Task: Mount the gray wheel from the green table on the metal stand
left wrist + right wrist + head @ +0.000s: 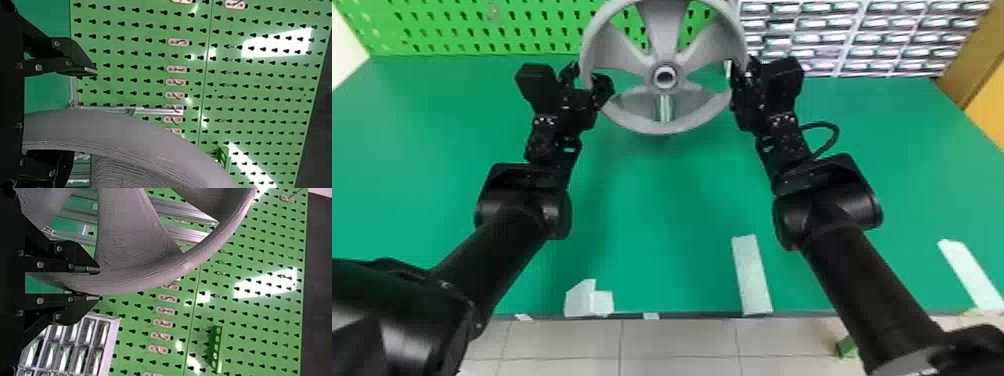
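Head view: gray wheel [664,50], top centre of the frame
Left gripper [587,78]: fingers apart, wheel's rim [662,128] between them
Right gripper [742,75]: clamped on the wheel's rim

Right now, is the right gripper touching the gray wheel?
Touching. The right wrist view shows the right gripper with its two fingers shut on the rim of the gray wheel, one against each side.
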